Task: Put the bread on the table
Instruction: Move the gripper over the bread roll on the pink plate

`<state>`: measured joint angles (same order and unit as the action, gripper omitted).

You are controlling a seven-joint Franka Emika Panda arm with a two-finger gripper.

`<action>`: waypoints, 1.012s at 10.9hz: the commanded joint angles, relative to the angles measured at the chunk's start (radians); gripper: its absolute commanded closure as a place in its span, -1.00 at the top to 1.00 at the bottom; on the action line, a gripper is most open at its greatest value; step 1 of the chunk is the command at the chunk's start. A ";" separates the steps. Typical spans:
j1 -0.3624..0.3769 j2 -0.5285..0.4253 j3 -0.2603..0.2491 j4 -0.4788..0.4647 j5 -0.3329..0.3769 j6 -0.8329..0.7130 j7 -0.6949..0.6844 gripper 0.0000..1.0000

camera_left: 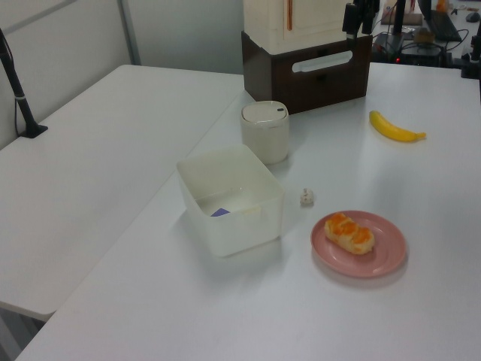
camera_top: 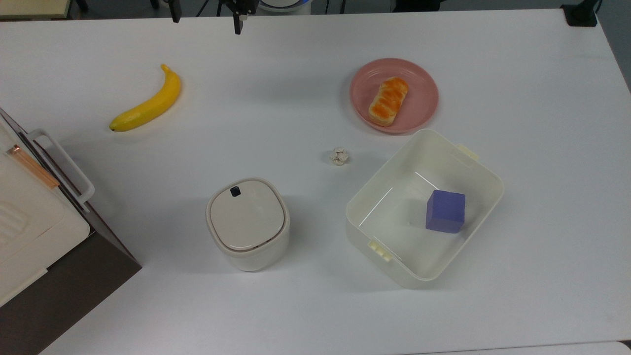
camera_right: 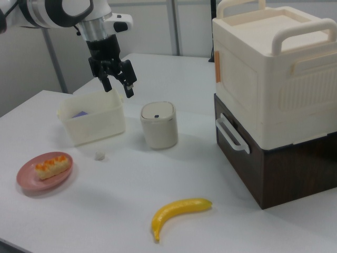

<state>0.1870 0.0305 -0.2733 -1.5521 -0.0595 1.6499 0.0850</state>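
The bread, a small glossy orange-brown roll, lies on a round pink plate on the white table. My gripper hangs high above the table, far from the bread, near the back edge in the top view. Its fingers are spread open with nothing between them. In the top view the dark fingertips poke in at the upper edge.
A yellow banana lies at the top view's left. A white lidded canister stands beside a cream bin holding a purple block. A small crumpled white lump lies between them. A cream-and-brown box stack fills the top view's lower left.
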 commanded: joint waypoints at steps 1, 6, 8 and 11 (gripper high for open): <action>0.029 0.002 -0.015 -0.019 0.029 -0.025 -0.011 1.00; 0.031 -0.003 -0.014 -0.029 0.035 -0.025 -0.054 1.00; 0.032 -0.001 -0.012 -0.032 0.035 -0.024 -0.057 1.00; 0.034 -0.009 0.069 -0.115 -0.005 -0.024 -0.083 1.00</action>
<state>0.2023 0.0424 -0.2620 -1.5893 -0.0483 1.6477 0.0327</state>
